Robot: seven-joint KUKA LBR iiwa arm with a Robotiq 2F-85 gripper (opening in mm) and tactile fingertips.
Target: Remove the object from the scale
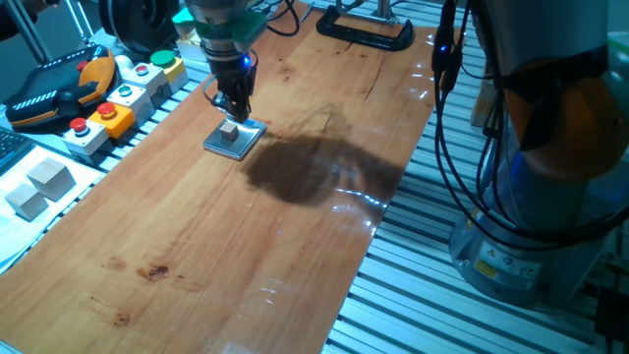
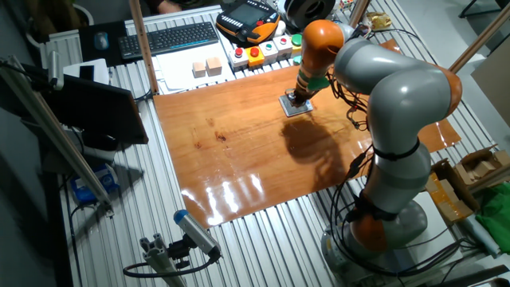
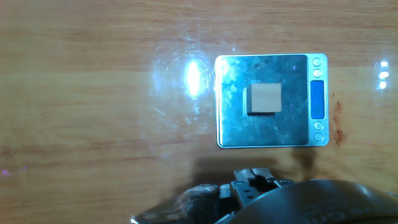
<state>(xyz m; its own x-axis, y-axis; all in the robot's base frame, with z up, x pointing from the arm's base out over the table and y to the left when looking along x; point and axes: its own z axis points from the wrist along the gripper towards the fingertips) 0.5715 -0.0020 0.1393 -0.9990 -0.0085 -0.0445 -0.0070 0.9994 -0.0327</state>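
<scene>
Hovering just above the scale (image 1: 235, 139), the hand (image 1: 234, 104) points straight down at the plate; its fingers are dark and bunched together from this side, and whether they are parted or closed I cannot tell. It does not appear to touch the object (image 1: 230, 129), which sits below the fingertips on the scale's metal plate.

From the hand view, the scale (image 3: 271, 101) is a square silvery plate with a narrow strip along one side carrying a blue display and small round buttons. The object (image 3: 263, 99), a tiny beige cube, rests near the middle of that plate, flat on one face (nothing grips it).

From the other fixed view, the scale (image 2: 296, 106) lies on the wooden counter (image 2: 239, 151) toward the edge nearest the button boxes (image 2: 267, 49), with the hand (image 2: 300, 94) right over it. Beyond the counter's edge from the scale, two larger pale cubes (image 1: 37, 186) sit on a white sheet, well apart from the scale. A dark shadow of the arm falls on the counter just beside the scale.
</scene>
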